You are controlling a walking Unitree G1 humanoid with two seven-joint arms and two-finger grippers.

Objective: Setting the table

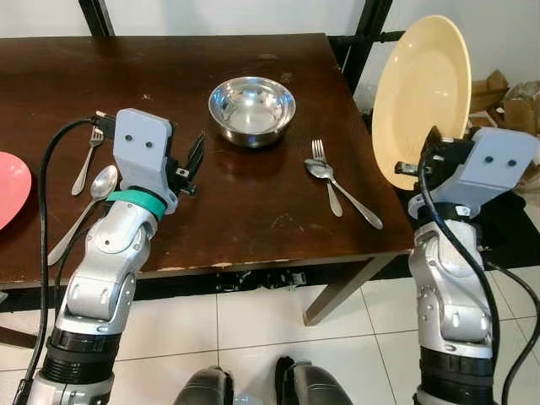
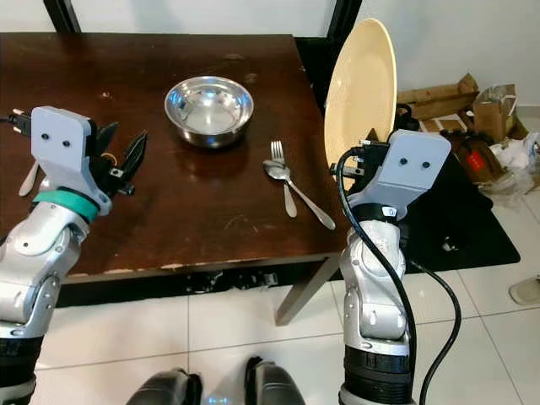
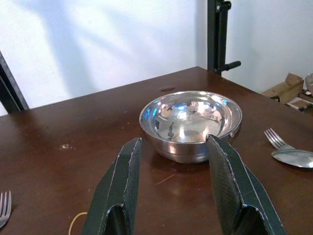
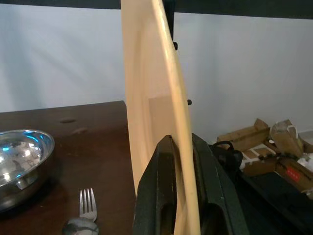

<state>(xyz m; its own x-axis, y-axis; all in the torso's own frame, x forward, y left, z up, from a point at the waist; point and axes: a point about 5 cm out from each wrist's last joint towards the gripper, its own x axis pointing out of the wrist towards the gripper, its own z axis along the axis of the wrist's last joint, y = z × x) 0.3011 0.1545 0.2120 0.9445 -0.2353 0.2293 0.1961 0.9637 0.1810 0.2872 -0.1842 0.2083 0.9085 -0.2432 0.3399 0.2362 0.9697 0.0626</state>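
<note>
Yellow plate point(image 1: 422, 97) stands on edge off the table's point(image 1: 253, 211) right side | your right gripper point(image 4: 182, 161) pinches its lower rim | left gripper point(image 3: 178, 191) spread empty, steel bowl point(image 1: 251, 108) straight ahead | tip plate flat beside fork point(image 1: 323, 169) and spoon point(image 1: 342, 194).

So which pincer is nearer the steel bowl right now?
Left. The left pincer hovers open over the table, aimed at the steel bowl just ahead. The right pincer is off the table's right edge, clamped on the upright yellow plate.
</note>
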